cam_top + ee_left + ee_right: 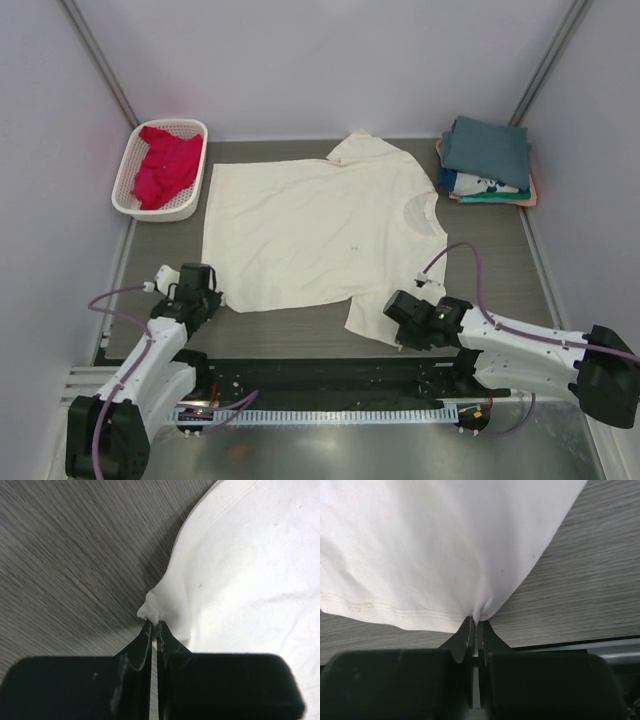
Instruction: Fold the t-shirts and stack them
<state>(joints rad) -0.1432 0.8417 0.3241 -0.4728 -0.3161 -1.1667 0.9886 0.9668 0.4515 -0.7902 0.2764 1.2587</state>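
L tool (154, 626) clamped on cream shirt (310, 230) hem corner, cloth spreading to 1 o'clock. R tool (475, 622) pinches sleeve edge, cloth at 11 o'clock. Shirt flat on desk (490, 270).

- White lattice basket (188, 203): upper left of the top view, standing on the table close to the left wall; oval and open-topped.
- Table (500, 265): grey wood-grain surface, filling the middle of the top view and the background of both wrist views.
- Wall panels (330, 60): pale and plain, enclosing the table at the back, left and right.
- Metal posts (100, 60): one slants across each upper corner.
- Black rail (330, 375): spans the lower centre.
- White toothed strip (340, 415): runs just below the rail.
- Brushed metal plate (350, 452): bottom edge.
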